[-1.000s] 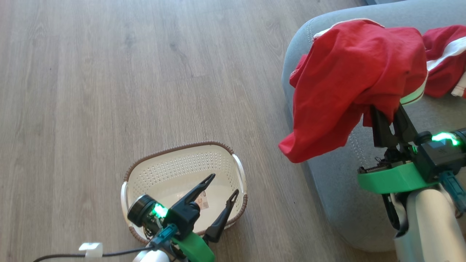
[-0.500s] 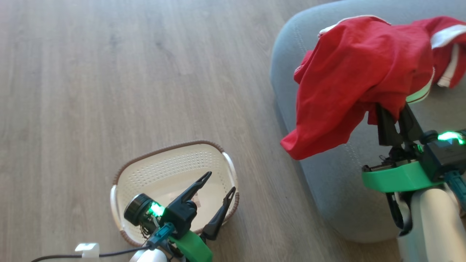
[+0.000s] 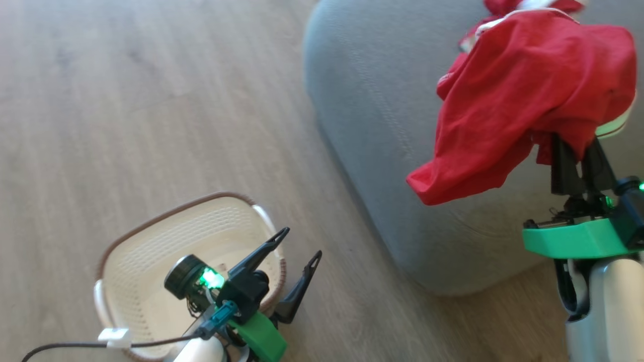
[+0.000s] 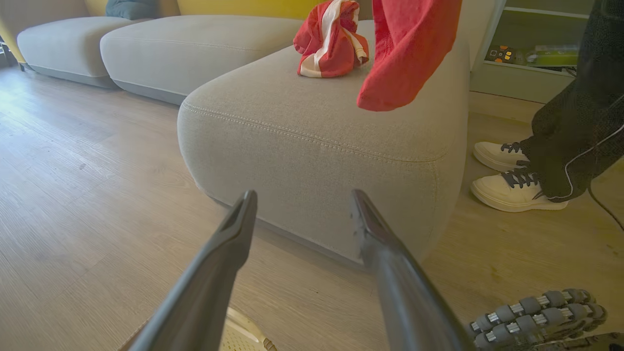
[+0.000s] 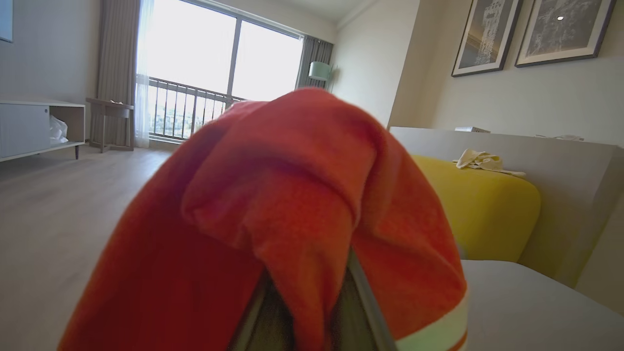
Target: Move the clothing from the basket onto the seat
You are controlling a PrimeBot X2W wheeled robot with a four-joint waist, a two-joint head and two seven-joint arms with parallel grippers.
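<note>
Your right gripper (image 3: pixel 577 153) clamped shut on the red garment (image 3: pixel 528 90) over the seat (image 3: pixel 372 125); long axis hangs diagonally, loose end down-left (head view). Your left gripper (image 3: pixel 298 246) wide open, empty, above the basket (image 3: pixel 146 241).

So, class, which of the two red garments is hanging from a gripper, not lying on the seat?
The red garment draped over the right gripper; the white-striped garment lies bunched on the seat.

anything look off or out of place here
Only the red fabric garment: it drapes over the right gripper, hanging above the grey upholstered seat, not lying on it like the bunched red-and-white garment.
</note>
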